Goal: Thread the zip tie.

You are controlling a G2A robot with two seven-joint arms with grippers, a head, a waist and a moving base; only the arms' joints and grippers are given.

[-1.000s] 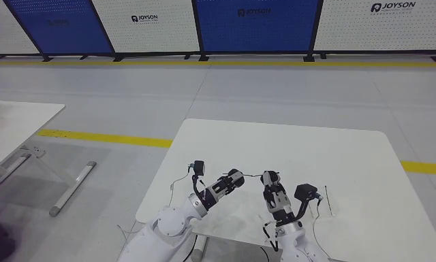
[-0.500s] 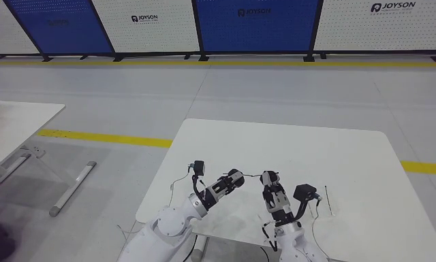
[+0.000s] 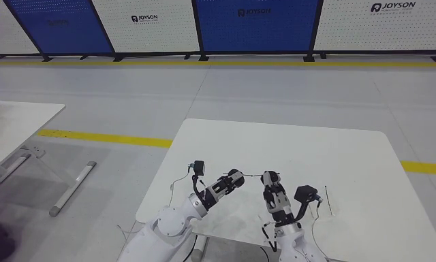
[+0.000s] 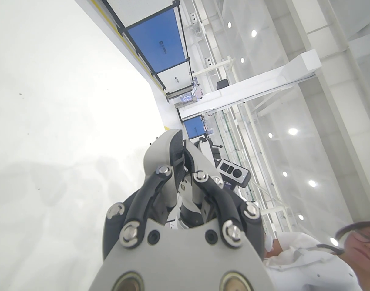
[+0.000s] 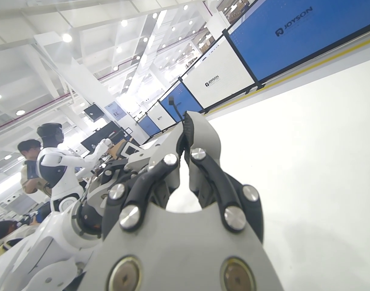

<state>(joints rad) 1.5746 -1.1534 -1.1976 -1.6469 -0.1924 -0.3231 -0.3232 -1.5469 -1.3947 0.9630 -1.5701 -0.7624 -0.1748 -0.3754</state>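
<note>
Unmoved: right hand (image 5: pixel 186 118) pinches zip tie (image 5: pixel 175 107).

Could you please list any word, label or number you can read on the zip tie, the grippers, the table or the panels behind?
zip tie: none.
left gripper: none.
right gripper: none.
table: none.
panels: one brand logo each, not quoted here; the fainter line beneath it is too small to read.

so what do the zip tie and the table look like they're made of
Zip tie: thin black strip with a small blocky head, so probably matte plastic. Table: smooth white top with a soft sheen, maybe laminate or painted board; the look leaves it open.
</note>
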